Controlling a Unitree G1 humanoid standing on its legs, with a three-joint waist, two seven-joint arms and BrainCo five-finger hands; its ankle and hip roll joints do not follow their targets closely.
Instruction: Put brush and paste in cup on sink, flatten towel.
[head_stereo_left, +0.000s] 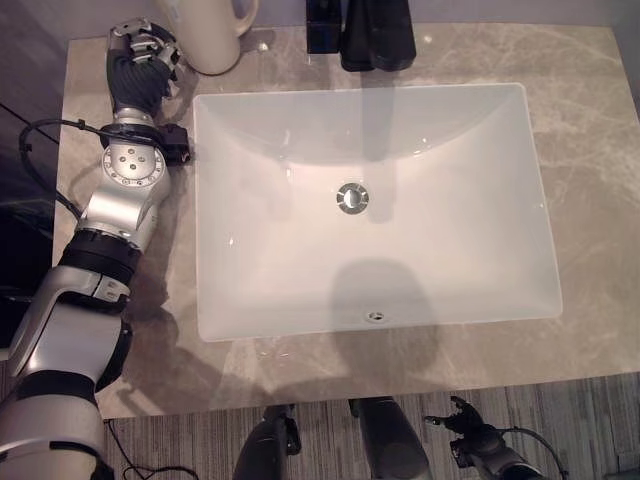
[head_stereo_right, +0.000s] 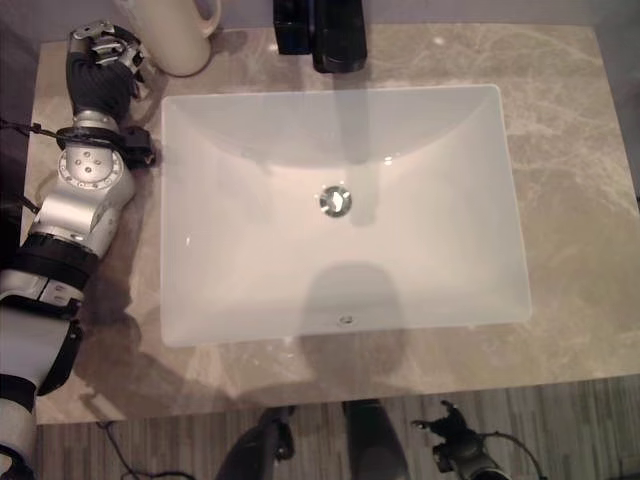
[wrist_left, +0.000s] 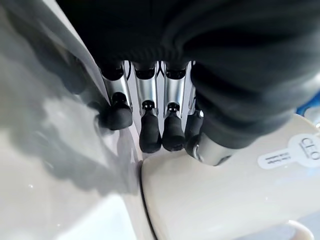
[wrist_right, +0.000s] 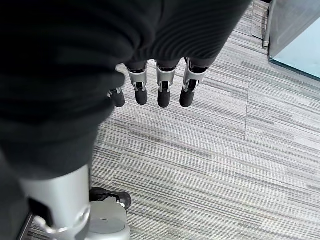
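A cream cup (head_stereo_left: 210, 35) with a handle stands on the marble counter at the far left corner, behind the white sink (head_stereo_left: 250, 250). My left hand (head_stereo_left: 140, 55) hovers just above the counter right beside the cup, on its left. In the left wrist view its fingers (wrist_left: 150, 132) are relaxed and hold nothing, with the cup's wall (wrist_left: 225, 200) just past them. What lies inside the cup is hidden. My right hand (head_stereo_left: 462, 420) hangs below the counter's front edge, fingers (wrist_right: 160, 85) loose over the floor and empty.
A black faucet (head_stereo_left: 375, 35) and a black holder (head_stereo_left: 322, 30) stand behind the sink at the back edge. Marble counter (head_stereo_left: 590, 200) runs to the right of the basin. Striped grey flooring (wrist_right: 225, 165) lies under the right hand.
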